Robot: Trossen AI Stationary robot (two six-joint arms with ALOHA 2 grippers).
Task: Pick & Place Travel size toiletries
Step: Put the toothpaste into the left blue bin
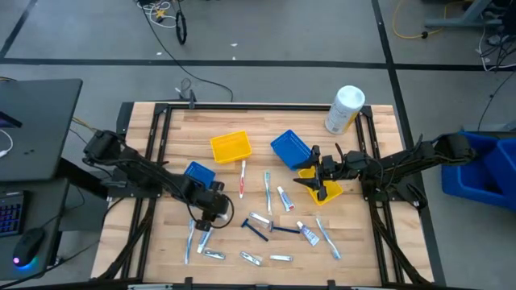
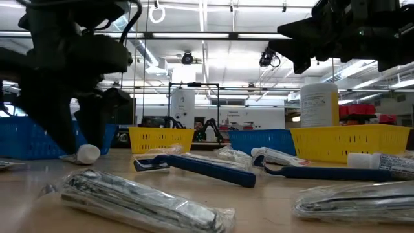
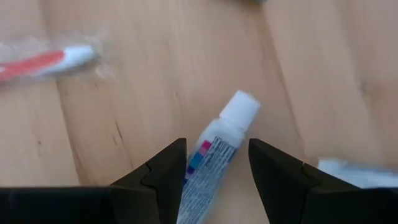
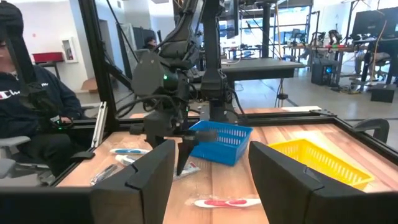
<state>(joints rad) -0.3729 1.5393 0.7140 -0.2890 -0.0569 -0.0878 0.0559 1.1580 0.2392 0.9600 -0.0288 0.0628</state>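
Low view, nearest the camera: two clear-wrapped silver metal items (image 2: 145,200) lie on the wooden table (image 2: 272,207), one front left and one at the right edge. Behind them lies a dark blue razor (image 2: 200,168) and a second blue-handled item to its right. A small toothpaste tube (image 2: 87,154) rests by the left gripper (image 2: 71,139), whose dark fingers reach down to the table surface.

Left wrist view: the left gripper's fingers stand open on either side of the white-capped toothpaste tube, with a visible gap on both sides; the tube lies flat on the wood between them, not clamped. A red toothbrush (image 3: 43,62) in a wrapper lies farther off.

High view: the left gripper sits low at centre-left of the table, just beside a small blue bin (image 1: 199,172). Remaining toiletries are scattered over the front half of the table: toothbrushes, tubes and the razor, all lying loose.

Right gripper (image 1: 317,171): it hovers over a yellow bin (image 1: 322,192) at centre-right, clear of the table. In the right wrist view its fingers are parted with nothing between them.

Farther back stand a second yellow bin (image 1: 230,147), a larger blue bin (image 1: 290,149) and a white cylindrical container (image 1: 345,109) at the rear right corner. A seated person (image 4: 31,112) shows beyond the table
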